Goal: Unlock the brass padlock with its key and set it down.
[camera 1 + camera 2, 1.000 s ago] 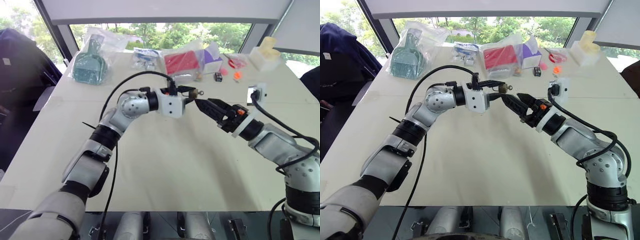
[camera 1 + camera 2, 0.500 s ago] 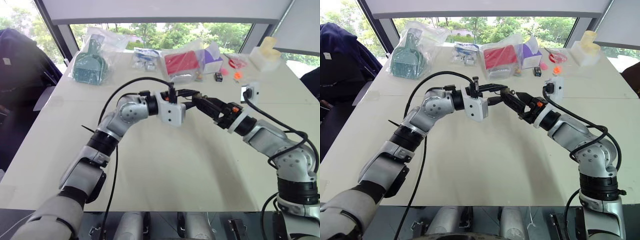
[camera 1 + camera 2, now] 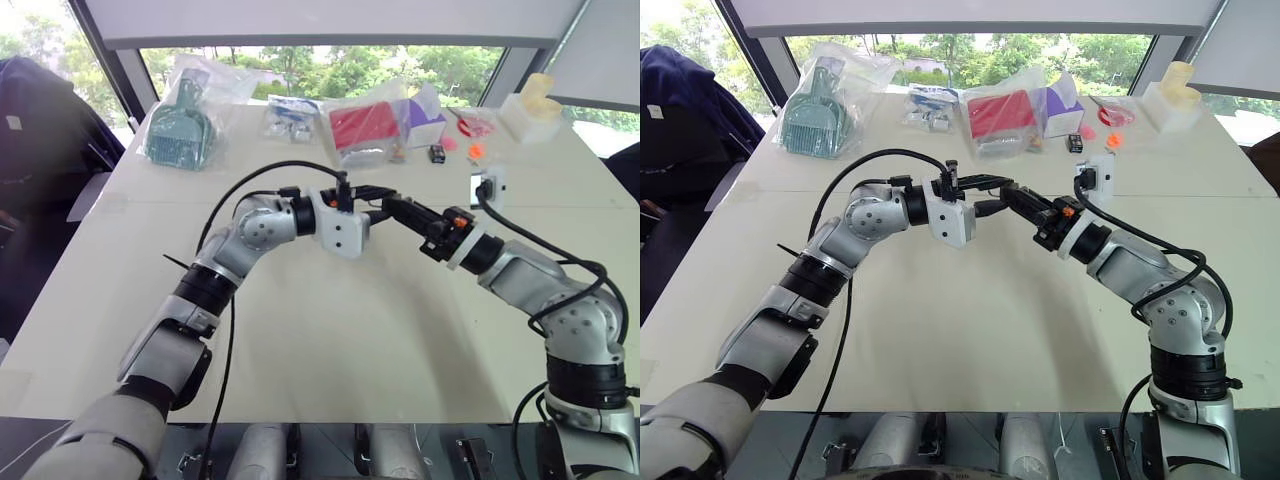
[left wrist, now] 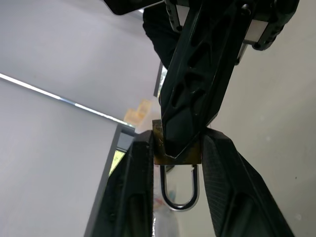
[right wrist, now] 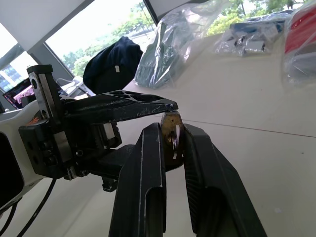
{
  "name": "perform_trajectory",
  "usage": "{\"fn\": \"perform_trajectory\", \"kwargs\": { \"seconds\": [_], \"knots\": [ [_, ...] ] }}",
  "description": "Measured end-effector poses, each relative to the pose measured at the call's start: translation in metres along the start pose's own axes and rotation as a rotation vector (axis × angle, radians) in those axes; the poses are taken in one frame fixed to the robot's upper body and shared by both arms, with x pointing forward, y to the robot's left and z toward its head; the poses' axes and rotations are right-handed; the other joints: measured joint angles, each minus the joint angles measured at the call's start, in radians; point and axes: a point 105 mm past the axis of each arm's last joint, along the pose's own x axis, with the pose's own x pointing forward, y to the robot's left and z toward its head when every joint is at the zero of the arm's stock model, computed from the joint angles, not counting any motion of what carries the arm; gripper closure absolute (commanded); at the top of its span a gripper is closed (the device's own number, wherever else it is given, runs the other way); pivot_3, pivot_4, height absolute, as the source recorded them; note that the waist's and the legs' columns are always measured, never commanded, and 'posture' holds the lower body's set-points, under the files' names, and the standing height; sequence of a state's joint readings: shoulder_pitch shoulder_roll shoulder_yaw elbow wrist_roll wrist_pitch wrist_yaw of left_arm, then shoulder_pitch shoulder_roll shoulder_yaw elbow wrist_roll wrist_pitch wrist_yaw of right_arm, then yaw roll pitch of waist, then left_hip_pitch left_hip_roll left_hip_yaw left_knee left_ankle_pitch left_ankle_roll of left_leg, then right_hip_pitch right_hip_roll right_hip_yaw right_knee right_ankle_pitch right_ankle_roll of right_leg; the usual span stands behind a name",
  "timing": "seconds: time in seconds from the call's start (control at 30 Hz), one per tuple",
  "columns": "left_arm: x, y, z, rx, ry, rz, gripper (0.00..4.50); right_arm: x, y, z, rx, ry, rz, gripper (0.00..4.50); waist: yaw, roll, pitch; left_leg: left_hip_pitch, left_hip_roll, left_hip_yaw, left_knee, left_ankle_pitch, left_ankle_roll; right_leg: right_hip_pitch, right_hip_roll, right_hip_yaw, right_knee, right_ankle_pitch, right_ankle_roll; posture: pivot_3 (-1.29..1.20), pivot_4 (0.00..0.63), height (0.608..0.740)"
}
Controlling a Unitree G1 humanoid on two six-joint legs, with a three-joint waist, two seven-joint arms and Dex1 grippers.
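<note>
The brass padlock [image 4: 182, 160] hangs above the white table [image 3: 330, 340], silvery shackle [image 4: 180, 206] pointing back toward my left wrist. My left gripper [image 3: 384, 193] reaches level from the left, its fingers [image 4: 136, 187] lying against both sides of the brass body. From the right my right gripper [image 3: 393, 204] meets it tip to tip and is shut on the same padlock [image 5: 172, 136], pinching the body between its two black fingers [image 5: 148, 168]. I cannot make out the key.
Along the table's far edge lie bagged goods: a green brush set [image 3: 178, 135], a red box [image 3: 363, 125], a purple box [image 3: 425, 118], a small black item [image 3: 437, 153] and a white block [image 3: 530, 105]. A dark jacket [image 3: 40, 120] hangs at the left.
My right gripper, open a second ago and short of the padlock, has closed in from the right and shut on it. The left arm has shifted slightly toward me.
</note>
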State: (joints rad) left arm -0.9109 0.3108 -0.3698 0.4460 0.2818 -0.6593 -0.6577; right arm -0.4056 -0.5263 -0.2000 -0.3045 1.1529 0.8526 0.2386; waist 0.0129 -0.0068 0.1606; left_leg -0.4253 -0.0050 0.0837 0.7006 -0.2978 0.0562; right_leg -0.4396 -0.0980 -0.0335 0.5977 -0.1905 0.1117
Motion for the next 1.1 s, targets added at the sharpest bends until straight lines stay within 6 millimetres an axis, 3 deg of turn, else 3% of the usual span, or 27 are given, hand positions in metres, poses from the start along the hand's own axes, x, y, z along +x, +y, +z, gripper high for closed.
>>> {"fn": "perform_trajectory", "kwargs": {
  "seconds": [0.1,0.13,0.23,0.37,0.5,0.57,0.9,1.1],
  "knots": [
    [-0.001,0.000,0.000,-0.018,-0.005,-0.009,0.30,0.000,-0.002,-0.002,0.009,0.007,-0.011,4.50,-0.001,0.000,0.000,0.000,0.000,0.000,0.000,0.000,0.000,0.000,0.000,0.000,0.000,0.000,0.000,0.00,0.150,0.740],
    [-0.001,-0.001,-0.001,-0.031,-0.002,-0.013,0.07,0.000,-0.003,-0.002,0.010,0.007,-0.014,4.50,-0.001,0.000,0.000,0.000,0.000,0.000,0.000,0.000,0.000,0.000,0.000,0.000,0.000,0.000,0.000,0.00,0.150,0.740],
    [-0.005,-0.002,-0.006,-0.106,0.022,-0.057,0.07,0.000,-0.006,-0.002,0.010,0.006,-0.028,4.50,-0.001,0.000,0.000,0.000,0.000,0.000,0.000,0.000,0.000,0.000,0.000,0.000,0.000,0.000,0.000,0.00,0.150,0.740],
    [-0.022,-0.002,-0.027,-0.315,0.117,-0.116,0.07,-0.003,-0.012,0.001,0.002,-0.004,-0.054,4.50,-0.003,0.000,0.000,0.000,0.000,0.000,0.000,0.000,0.000,0.000,0.001,0.000,0.000,0.000,0.000,0.00,0.150,0.740],
    [-0.030,0.023,-0.039,-0.578,0.138,-0.041,0.07,-0.005,-0.016,0.004,0.005,-0.016,-0.069,4.50,0.000,0.000,0.000,0.000,0.000,0.000,0.000,0.000,0.000,0.001,0.001,0.000,0.000,0.000,0.000,0.00,0.150,0.740],
    [-0.028,0.030,-0.038,-0.606,0.128,-0.025,0.07,-0.005,-0.015,0.004,0.006,-0.017,-0.067,4.50,-0.001,0.000,0.000,0.000,0.000,0.000,0.000,0.000,0.000,0.001,0.001,0.000,0.000,0.000,0.000,0.00,0.150,0.740],
    [-0.011,0.019,-0.041,-0.666,0.113,-0.024,0.07,-0.001,-0.010,0.004,0.017,-0.023,-0.046,4.50,-0.001,0.000,0.000,0.000,0.000,0.000,0.000,0.000,0.000,0.000,0.001,0.000,0.000,0.000,0.000,0.00,0.150,0.740],
    [-0.003,0.031,-0.045,-0.619,0.120,0.006,0.07,-0.001,0.001,0.004,0.008,-0.022,-0.013,4.50,-0.001,0.000,0.000,0.000,0.000,0.000,0.000,0.000,0.000,0.000,0.001,0.000,0.000,0.000,0.000,0.00,0.150,0.740]
  ]
}}
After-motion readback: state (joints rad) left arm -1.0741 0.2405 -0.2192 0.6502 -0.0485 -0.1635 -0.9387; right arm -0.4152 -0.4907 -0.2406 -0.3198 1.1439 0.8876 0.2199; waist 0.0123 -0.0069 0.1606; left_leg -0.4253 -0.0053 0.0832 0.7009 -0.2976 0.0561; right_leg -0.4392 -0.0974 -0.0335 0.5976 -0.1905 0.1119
